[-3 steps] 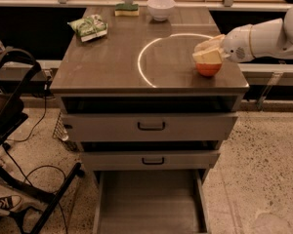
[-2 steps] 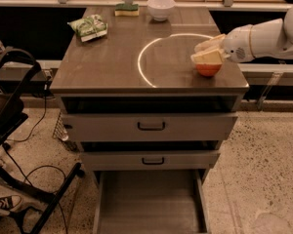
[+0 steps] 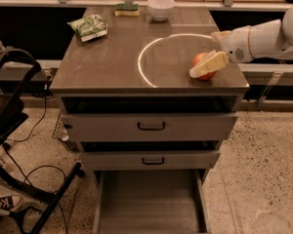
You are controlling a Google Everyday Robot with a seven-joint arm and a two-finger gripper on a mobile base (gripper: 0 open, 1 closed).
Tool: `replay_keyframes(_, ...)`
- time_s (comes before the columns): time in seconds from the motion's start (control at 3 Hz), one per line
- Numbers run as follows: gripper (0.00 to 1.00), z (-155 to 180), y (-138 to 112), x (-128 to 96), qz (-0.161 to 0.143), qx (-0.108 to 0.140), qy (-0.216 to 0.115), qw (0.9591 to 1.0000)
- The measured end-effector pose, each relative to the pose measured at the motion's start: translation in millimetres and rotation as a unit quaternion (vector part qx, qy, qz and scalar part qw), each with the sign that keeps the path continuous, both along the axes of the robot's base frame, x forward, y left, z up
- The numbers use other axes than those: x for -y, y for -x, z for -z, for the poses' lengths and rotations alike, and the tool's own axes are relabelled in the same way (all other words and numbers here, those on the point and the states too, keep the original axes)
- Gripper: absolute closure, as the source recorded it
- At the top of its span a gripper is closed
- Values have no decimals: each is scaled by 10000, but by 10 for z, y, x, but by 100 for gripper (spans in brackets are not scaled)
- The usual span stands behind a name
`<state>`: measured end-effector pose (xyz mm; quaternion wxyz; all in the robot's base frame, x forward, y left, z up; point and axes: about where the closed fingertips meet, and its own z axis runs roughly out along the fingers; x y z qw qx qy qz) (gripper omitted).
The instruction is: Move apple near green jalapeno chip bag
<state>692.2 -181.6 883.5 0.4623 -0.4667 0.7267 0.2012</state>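
Observation:
The red-orange apple (image 3: 201, 62) sits on the brown tabletop near its right front corner. My gripper (image 3: 205, 55) reaches in from the right on a white arm and is open at the apple. One cream finger (image 3: 208, 65) lies across the apple's front, and the other shows behind and above it. The green jalapeno chip bag (image 3: 89, 27) lies flat at the table's back left, far from the apple.
A white bowl (image 3: 161, 8) and a green-topped yellow sponge (image 3: 126, 9) stand at the table's back edge (image 3: 136, 89). A bright ring of light marks the tabletop. Below, the bottom drawer (image 3: 149, 204) is pulled out. A black stand and cables are on the floor at left.
The front finger has dropped from the apple's top to across its front. The apple stays on the table but has shifted slightly left.

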Motion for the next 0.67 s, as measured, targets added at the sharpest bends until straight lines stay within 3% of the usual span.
replay_keyframes(0.67,0,159,-64,109,-37,-236,-320,9992)
